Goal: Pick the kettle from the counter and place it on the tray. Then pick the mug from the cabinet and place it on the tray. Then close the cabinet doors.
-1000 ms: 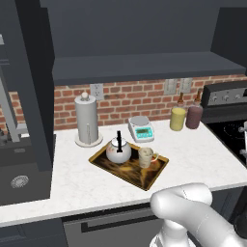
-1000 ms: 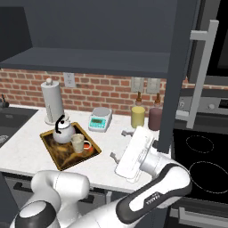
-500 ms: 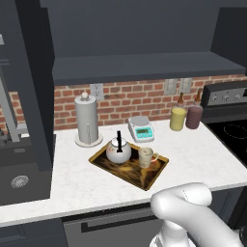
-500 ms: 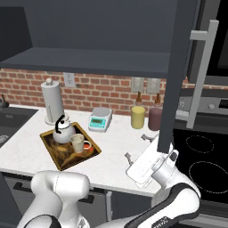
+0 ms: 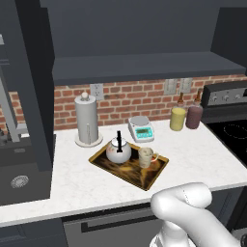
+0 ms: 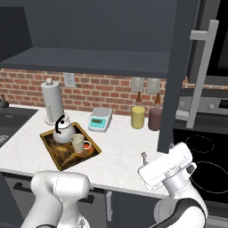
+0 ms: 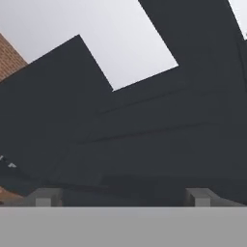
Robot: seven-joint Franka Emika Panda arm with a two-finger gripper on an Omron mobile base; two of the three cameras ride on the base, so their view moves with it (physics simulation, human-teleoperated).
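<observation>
1. The squat silver metal kettle [image 6: 63,131] and the cream ceramic mug [image 6: 78,143] both stand on the gold-rimmed brown tray [image 6: 52,156], on the white marble bench [image 6: 119,165].
2. The end effector [image 7: 123,197] is spread wide and holds nothing.
3. One open dark charcoal cabinet door [image 6: 177,75] hangs just above and beyond it, its long edge vertical, on the scene's right; closing it and the one on the left looks to be what remains.

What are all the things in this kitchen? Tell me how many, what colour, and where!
kettle: one, silver, on the tray.
mug: one, cream, on the tray beside the kettle.
tray: one, gold-rimmed brown, on the counter.
counter: one, white.
paper-towel roll: one, grey, by the brick wall.
scale: one, white-teal, behind the tray.
jars: two, yellow and maroon, near the stove.
cabinet doors: two, at the left and right, dark, standing open.
gripper: one, open, empty, facing the dark cabinet.
</observation>
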